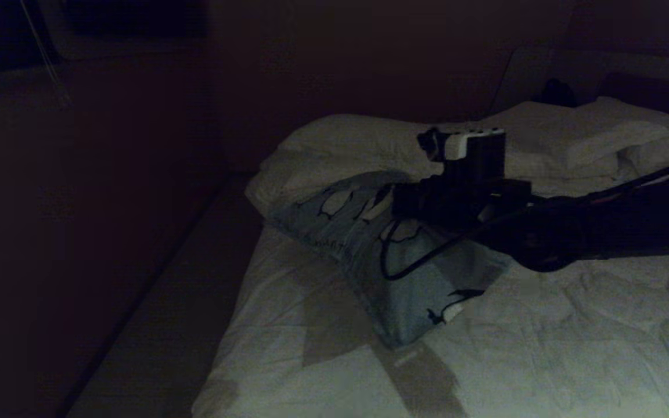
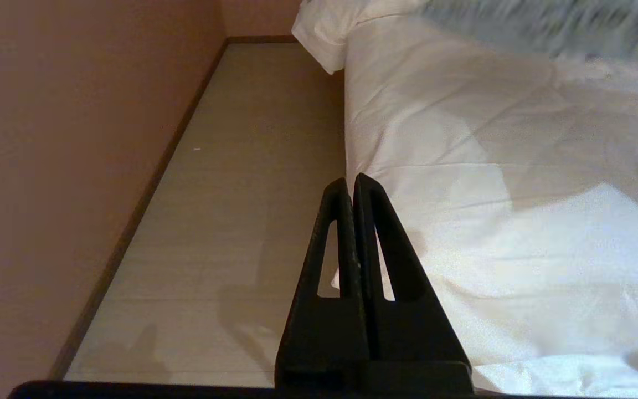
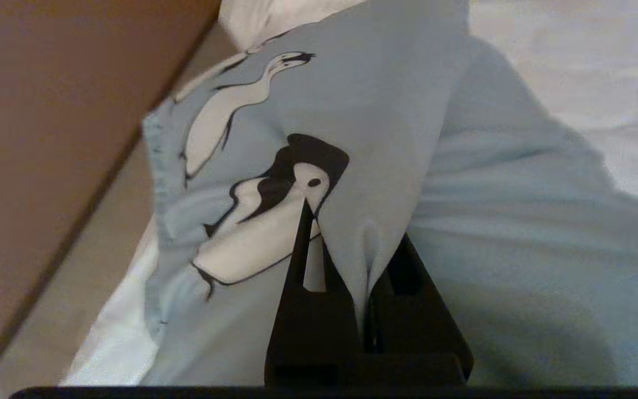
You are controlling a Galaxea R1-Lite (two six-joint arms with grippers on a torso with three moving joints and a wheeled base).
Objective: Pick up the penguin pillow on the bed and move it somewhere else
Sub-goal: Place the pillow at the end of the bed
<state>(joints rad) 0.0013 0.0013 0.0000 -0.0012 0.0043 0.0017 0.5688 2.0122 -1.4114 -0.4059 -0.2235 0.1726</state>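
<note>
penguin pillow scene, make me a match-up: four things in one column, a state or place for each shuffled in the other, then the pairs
Things:
1. penguin pillow
2. right gripper
3. left gripper
4. plain white pillow

States or places:
A. shut on nothing, hanging over the floor beside the bed
B. a fold of its pale blue cloth pinched and pulled up
C. lying at the far end of the bed
D. shut on pale blue fabric

Pairs: 1-B, 2-D, 3-A, 4-C
</note>
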